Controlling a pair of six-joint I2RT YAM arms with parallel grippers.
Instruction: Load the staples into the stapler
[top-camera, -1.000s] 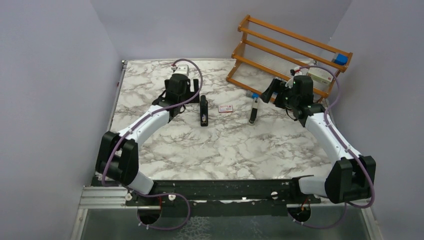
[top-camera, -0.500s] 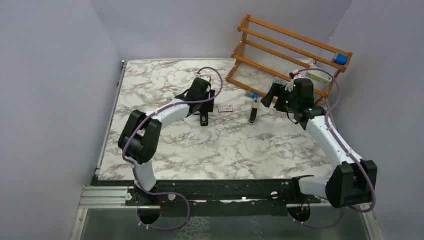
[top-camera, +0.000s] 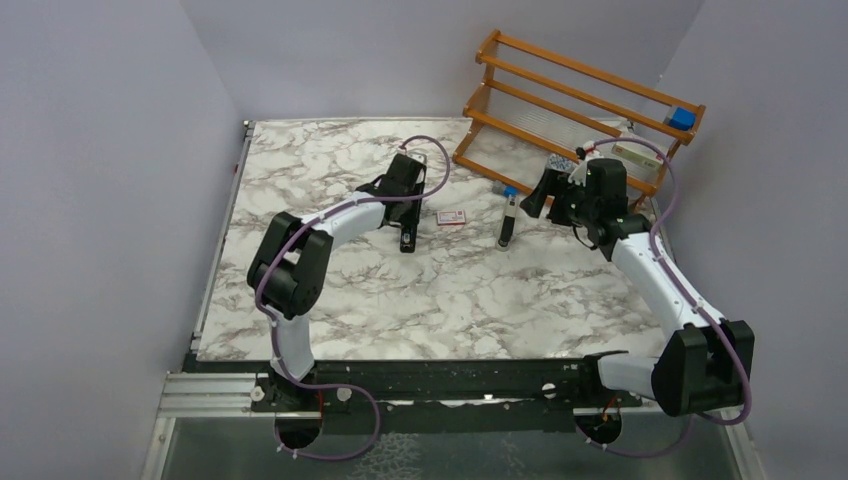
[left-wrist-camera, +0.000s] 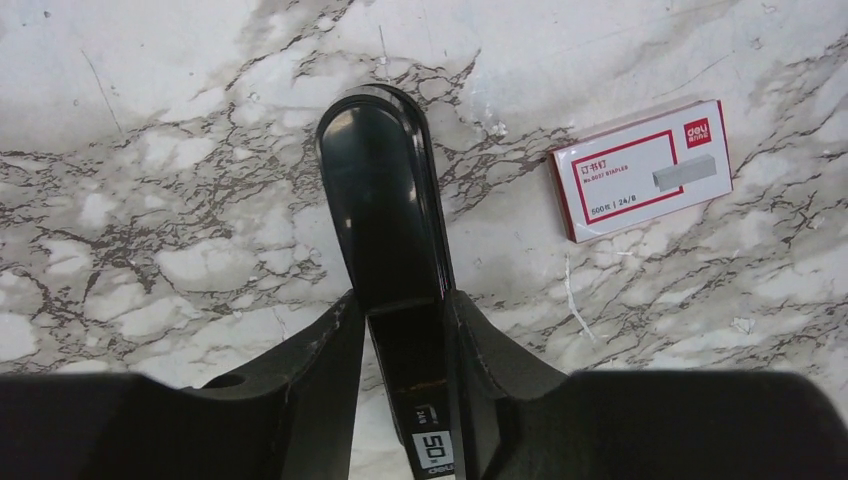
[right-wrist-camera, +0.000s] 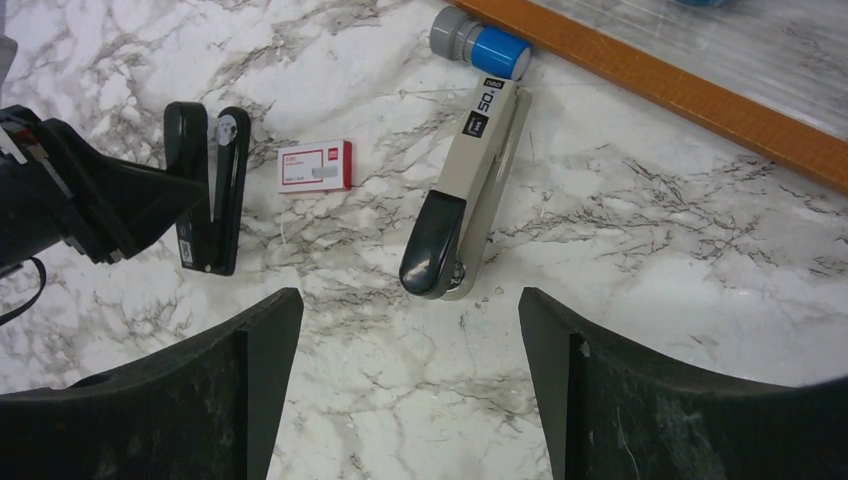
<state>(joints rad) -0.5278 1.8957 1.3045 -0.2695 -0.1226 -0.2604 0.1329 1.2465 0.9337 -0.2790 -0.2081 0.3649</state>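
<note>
The work surface is a white marble-patterned table top (top-camera: 450, 300) enclosed by plain grey walls, with an orange wooden rack (top-camera: 580, 100) at its far right corner. The slim black stapler (left-wrist-camera: 380, 200) lies on the table toward the far side, left of centre. The small pink-red staple box with a white label (left-wrist-camera: 640, 168) lies flat to its right, near it but not touching. The left gripper (left-wrist-camera: 405, 310) is positioned over one end of the slim black stapler, with one finger closed against each of its sides. The right gripper (right-wrist-camera: 410, 400) hangs above the table near the rack, jaws spread wide with nothing between them. Ahead of it lies a grey-beige stapler with a black end (right-wrist-camera: 465, 190), apart from the box. A grey cylinder with a blue cap (right-wrist-camera: 480, 40) sits at this stapler's far end, just beside the rack's bottom rail.
</note>
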